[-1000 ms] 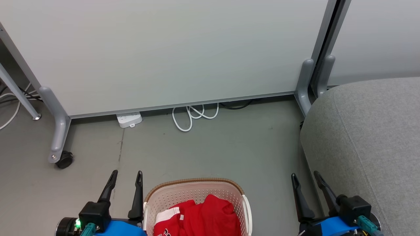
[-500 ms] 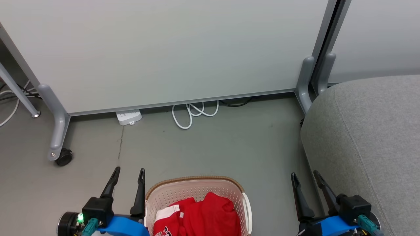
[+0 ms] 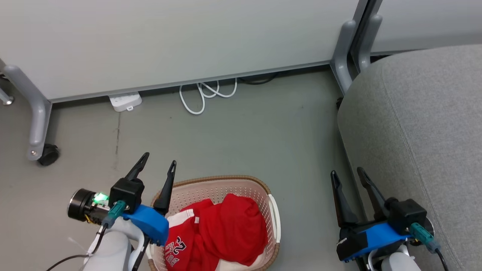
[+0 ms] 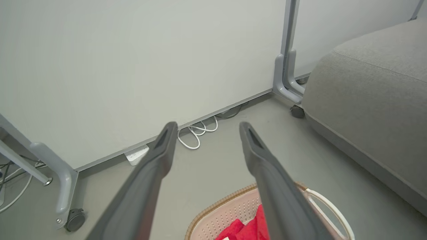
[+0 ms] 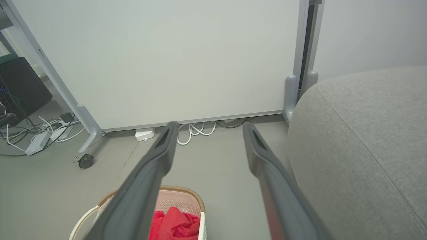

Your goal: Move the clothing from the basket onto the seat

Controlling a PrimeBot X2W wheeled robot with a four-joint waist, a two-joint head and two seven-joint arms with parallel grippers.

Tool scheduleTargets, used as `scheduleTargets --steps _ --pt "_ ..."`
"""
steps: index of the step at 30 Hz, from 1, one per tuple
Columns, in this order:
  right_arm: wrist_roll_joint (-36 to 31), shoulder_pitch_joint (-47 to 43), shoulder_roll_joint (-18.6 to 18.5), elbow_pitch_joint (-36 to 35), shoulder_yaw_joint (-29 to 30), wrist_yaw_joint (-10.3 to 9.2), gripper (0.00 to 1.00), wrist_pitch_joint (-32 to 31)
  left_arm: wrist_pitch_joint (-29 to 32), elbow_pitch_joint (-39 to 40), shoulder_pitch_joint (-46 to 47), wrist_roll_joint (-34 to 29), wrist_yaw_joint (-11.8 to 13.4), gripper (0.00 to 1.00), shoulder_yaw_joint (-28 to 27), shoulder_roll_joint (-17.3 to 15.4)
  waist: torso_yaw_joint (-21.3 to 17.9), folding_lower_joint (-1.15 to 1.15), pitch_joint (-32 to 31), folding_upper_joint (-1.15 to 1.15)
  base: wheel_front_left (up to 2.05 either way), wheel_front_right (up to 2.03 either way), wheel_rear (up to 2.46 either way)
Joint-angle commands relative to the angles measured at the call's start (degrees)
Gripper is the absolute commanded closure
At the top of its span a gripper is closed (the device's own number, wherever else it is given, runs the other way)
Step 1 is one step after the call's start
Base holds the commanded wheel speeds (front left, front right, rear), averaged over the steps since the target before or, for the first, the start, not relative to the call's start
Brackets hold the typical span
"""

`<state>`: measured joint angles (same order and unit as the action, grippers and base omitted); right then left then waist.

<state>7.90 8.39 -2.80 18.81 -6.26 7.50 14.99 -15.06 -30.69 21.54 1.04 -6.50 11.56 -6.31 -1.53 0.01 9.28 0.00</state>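
Observation:
Red clothing (image 3: 222, 229) with white trim and white lettering lies heaped in the cream basket (image 3: 274, 214) on the floor at the bottom centre of the head view. My left gripper (image 3: 160, 160) hangs open over the basket's left rim, nothing between its fingers. My right gripper (image 3: 348, 173) stands open to the right of the basket, beside the grey seat (image 3: 421, 124). In the left wrist view the left gripper (image 4: 206, 125) points over the basket (image 4: 217, 213) and the clothing (image 4: 247, 226). The right wrist view shows the right gripper (image 5: 208, 125), the basket (image 5: 186, 200), the clothing (image 5: 173, 223) and the seat (image 5: 367, 140).
A pale partition panel (image 3: 169, 41) on grey legs with a castor (image 3: 47, 154) closes off the far side. A white power strip (image 3: 124, 101) and a looped white cable (image 3: 205, 94) lie at its foot. Bare grey floor (image 3: 244, 143) lies between the basket and the panel.
The head camera has tilted down, so the basket shows more fully. My left gripper has sunk a little and moved forward and right, its right finger now over the basket's left rim. The right gripper looks unmoved.

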Motion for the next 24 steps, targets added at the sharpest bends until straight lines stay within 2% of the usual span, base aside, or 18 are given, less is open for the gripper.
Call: scheduleTargets --steps 1,12,24 --pt "-0.41 1.91 -0.15 -0.39 -0.10 -0.02 0.00 0.29 -0.19 -2.76 2.90 -1.00 -0.44 0.00 1.66 -1.34 -1.87 -0.01 3.90 0.00 0.00 0.00 0.00" --pt "-0.26 7.65 -0.13 -1.82 -0.87 -0.02 0.00 0.18 -0.18 -16.04 11.87 -2.47 -1.02 0.00 11.00 -5.41 -5.15 -0.01 13.18 0.00 0.00 0.00 0.00" --pt "-0.31 13.67 -0.13 -3.50 -1.93 -0.02 0.00 0.18 -0.14 -32.05 22.46 -1.83 -0.92 0.00 26.32 -7.73 -7.47 -0.01 22.83 0.00 0.00 0.00 0.00"
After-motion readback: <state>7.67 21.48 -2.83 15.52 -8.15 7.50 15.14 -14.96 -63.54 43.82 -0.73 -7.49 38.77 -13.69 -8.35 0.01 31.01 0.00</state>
